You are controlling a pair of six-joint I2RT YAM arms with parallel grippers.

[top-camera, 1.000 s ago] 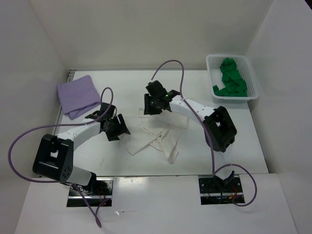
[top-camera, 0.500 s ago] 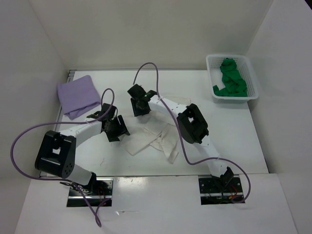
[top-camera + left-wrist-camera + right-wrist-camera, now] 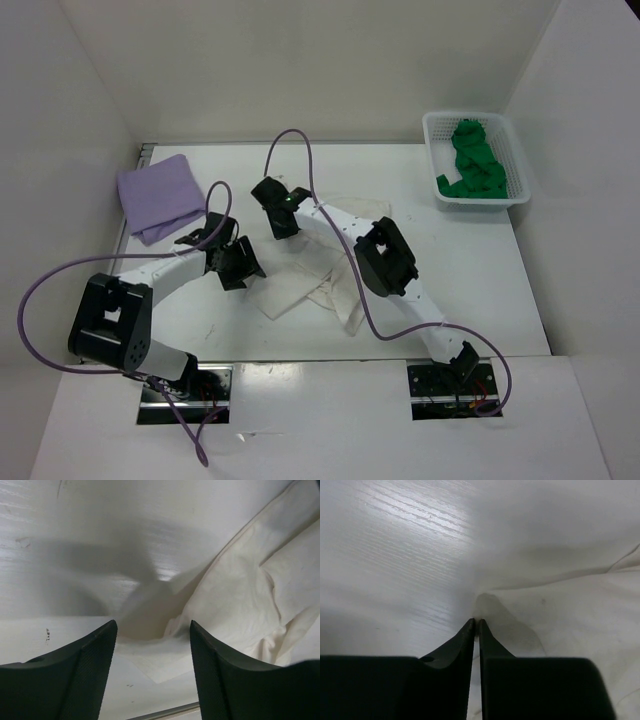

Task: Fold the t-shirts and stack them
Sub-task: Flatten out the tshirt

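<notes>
White table, boxed in by plain white walls on three sides; both arms reach in from the near edge.

Lavender t-shirt: folded into a flat square, far left corner of the table, right beside the left arm.

Green t-shirt: bunched up inside the white mesh basket at the far right corner.

Cream t-shirt: in the middle of the table, crumpled and partly spread, with overlapping flaps and creases. Part of it lies under the right arm's forearm in the overhead view.

Left gripper: low over the near-left edge of the cream t-shirt, jaws spread wide. The wrist view shows a rumpled fold of cream cloth in the gap between the two black fingers. Neither finger is seen touching it. Bare table lies to the left of the cloth.

Right gripper: reaches across to the far-left edge of the cream t-shirt, beyond the left gripper. Its fingers are drawn together, with only a hairline slit between the tips. The tips meet at a small raised pucker on the cloth's edge and appear to pinch it. Wood-grained white table shows to the left of the tips, cream cloth to the right.
</notes>
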